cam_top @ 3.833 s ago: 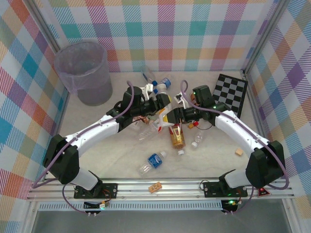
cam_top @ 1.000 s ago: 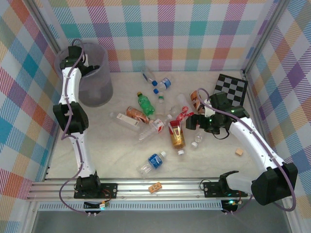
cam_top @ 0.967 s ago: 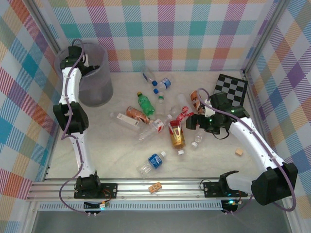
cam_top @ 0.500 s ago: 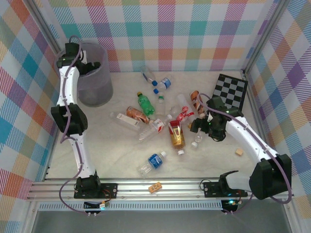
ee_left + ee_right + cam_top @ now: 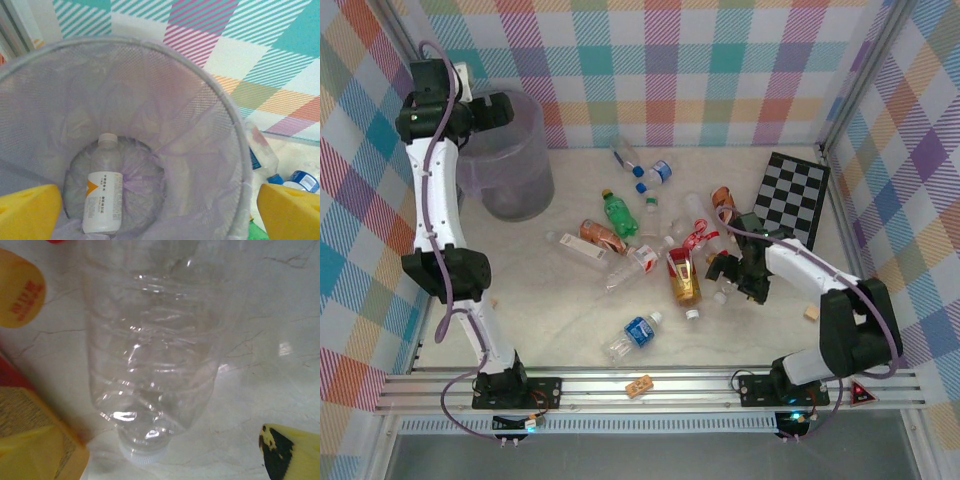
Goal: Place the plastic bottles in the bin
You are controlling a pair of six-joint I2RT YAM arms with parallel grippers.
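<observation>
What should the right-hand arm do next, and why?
Probably ease down and close the right fingers on the clear bottle: they stand open, one on each side of it. One white-labelled bottle already lies in the bin.

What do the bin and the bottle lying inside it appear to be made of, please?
The bin looks like fine grey mesh, metal or plastic unclear, by its woven grid; a thin, crinkled lavender plastic liner sits inside. The bottle seems translucent, glossy plastic, with a white printed label.
</observation>
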